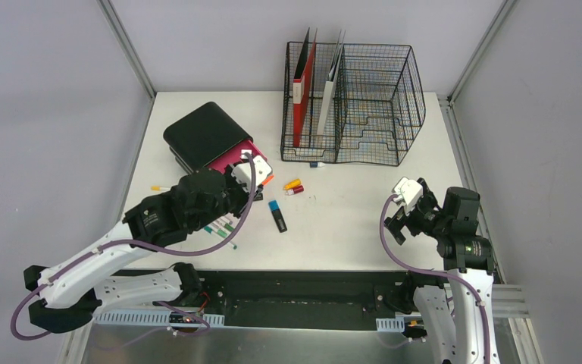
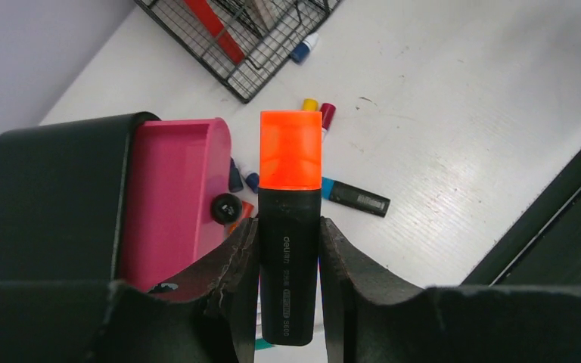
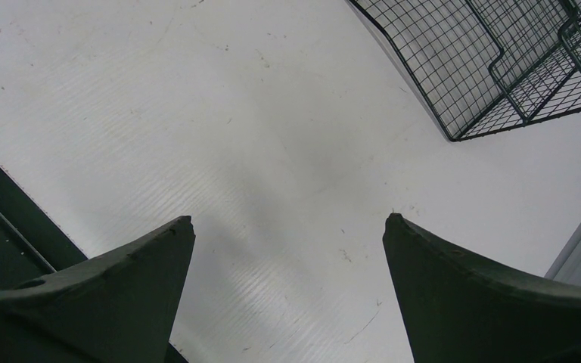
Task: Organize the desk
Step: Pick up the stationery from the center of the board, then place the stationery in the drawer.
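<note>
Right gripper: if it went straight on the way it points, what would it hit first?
The right gripper, jaws open, would likely meet the bare white desk first; the wire rack sits off to the side.

Left arm reaches out from its near-left base toward the far right; left gripper (image 2: 287, 227) is clamped on an orange highlighter (image 2: 290, 151). Right arm is folded up near the right edge; right gripper (image 3: 287, 219) jaws spread wide, holding nothing.
</note>
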